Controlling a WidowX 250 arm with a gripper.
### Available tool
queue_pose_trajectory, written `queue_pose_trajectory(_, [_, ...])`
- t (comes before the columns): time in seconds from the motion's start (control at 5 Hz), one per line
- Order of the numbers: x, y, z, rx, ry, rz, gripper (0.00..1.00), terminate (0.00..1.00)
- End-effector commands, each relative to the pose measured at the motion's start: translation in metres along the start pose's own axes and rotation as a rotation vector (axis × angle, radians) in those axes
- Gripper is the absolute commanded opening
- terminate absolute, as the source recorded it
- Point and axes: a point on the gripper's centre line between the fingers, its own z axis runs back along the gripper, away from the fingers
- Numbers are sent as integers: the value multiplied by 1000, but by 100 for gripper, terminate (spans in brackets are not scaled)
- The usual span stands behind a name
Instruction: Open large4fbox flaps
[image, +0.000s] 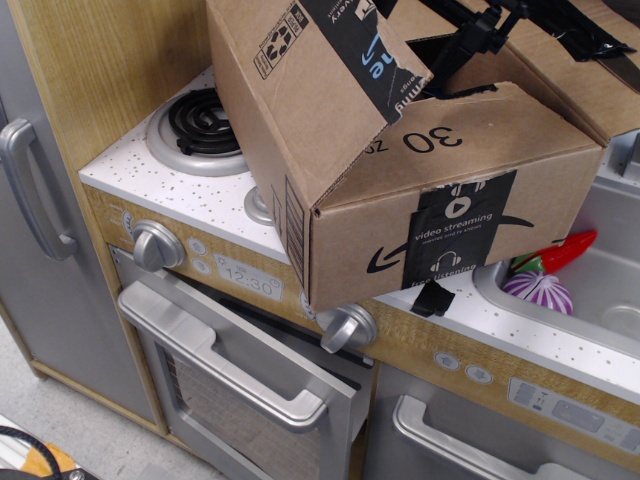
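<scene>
Brown cardboard fills about a third of the single view: the large4fbox (420, 190) sits on the speckled white counter (150, 180) of a toy kitchen, overhanging the oven door (240, 390). Its left flap (340, 70) with black tape is tilted up, and the near flap (450, 130) marked "30" lies flat. The black end effector (478, 35) reaches in beneath the raised flap; I cannot tell how far its jaws are spread.
</scene>
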Motion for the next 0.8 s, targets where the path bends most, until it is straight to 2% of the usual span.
queue_pose_trajectory(0.0, [-27, 41, 24, 0, -88, 56, 100, 0])
queue_pose_trajectory(0.2, [-38, 57, 7, -26, -102, 87, 100, 0])
queue_pose_trajectory(0.6, [-45, 67, -37, -129, -165, 147, 100, 0])
